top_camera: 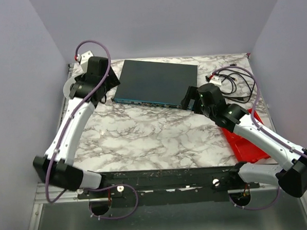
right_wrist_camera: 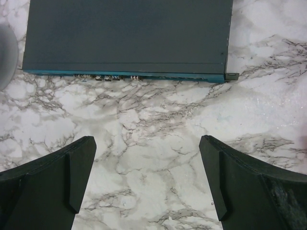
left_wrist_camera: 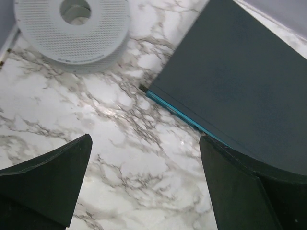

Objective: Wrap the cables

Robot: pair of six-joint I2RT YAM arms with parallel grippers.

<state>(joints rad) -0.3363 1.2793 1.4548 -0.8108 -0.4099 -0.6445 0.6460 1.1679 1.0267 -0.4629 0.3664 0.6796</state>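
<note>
No thin white wire shows in any view. My left gripper (top_camera: 107,92) is open and empty, hovering over the marble table (top_camera: 155,140) just left of the dark flat device (top_camera: 156,83). In the left wrist view its gripper (left_wrist_camera: 144,158) has bare marble between the fingers, with the device's near-left corner (left_wrist_camera: 144,88) ahead. My right gripper (top_camera: 187,100) is open and empty at the device's front right corner. In the right wrist view its gripper (right_wrist_camera: 146,163) is over bare marble, with the device's teal front edge (right_wrist_camera: 124,74) ahead.
A white perforated disc (left_wrist_camera: 72,33) lies at the far left, hidden under the left arm in the top view. Thicker black cords (top_camera: 238,85) with dark plugs lie at the back right. A red tray (top_camera: 242,141) sits under the right arm.
</note>
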